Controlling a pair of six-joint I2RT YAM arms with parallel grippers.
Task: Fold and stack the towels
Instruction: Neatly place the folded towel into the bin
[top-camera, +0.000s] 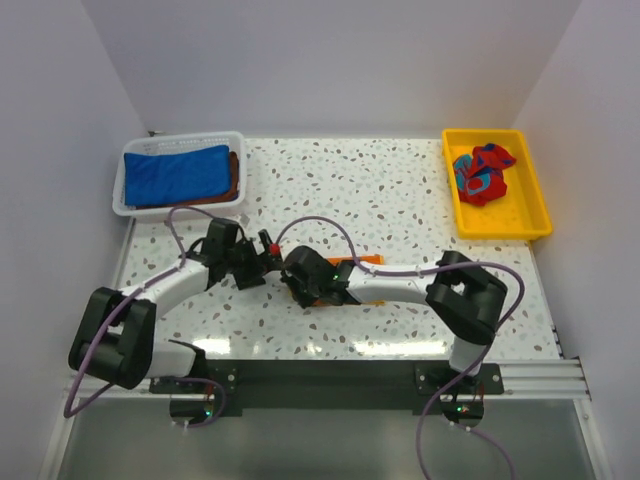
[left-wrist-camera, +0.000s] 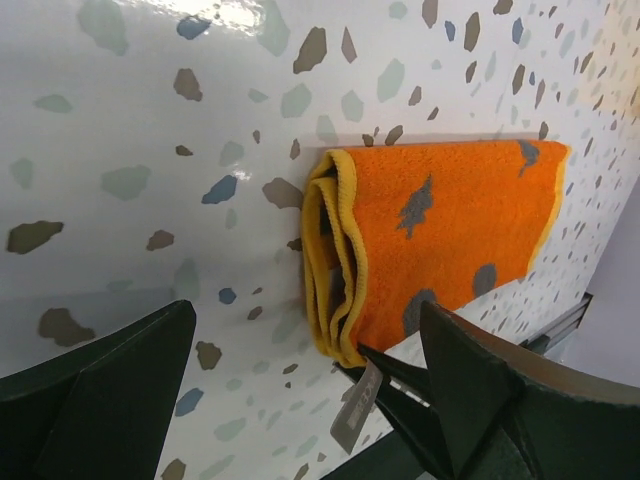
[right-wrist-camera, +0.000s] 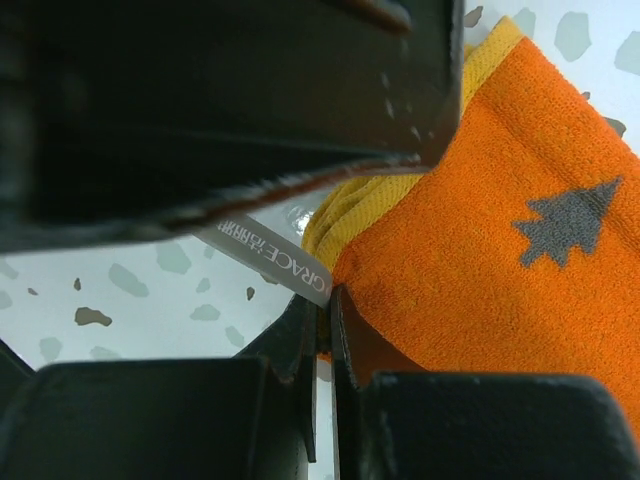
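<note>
A folded orange towel with yellow edging and grey tree marks (top-camera: 357, 263) lies on the speckled table near the middle. It fills part of the left wrist view (left-wrist-camera: 440, 215) and the right wrist view (right-wrist-camera: 520, 250). My right gripper (top-camera: 322, 287) is shut on the towel's near corner (right-wrist-camera: 325, 300), beside its grey label (right-wrist-camera: 265, 255). My left gripper (top-camera: 262, 250) is open and empty, just left of the towel's folded edge (left-wrist-camera: 305, 330). The right gripper's fingers (left-wrist-camera: 400, 390) show at that corner in the left wrist view.
A white basket (top-camera: 180, 210) at the back left holds a folded blue towel (top-camera: 178, 175) on a brown one (top-camera: 236, 172). A yellow tray (top-camera: 500, 220) at the back right holds a crumpled red and blue towel (top-camera: 484, 172).
</note>
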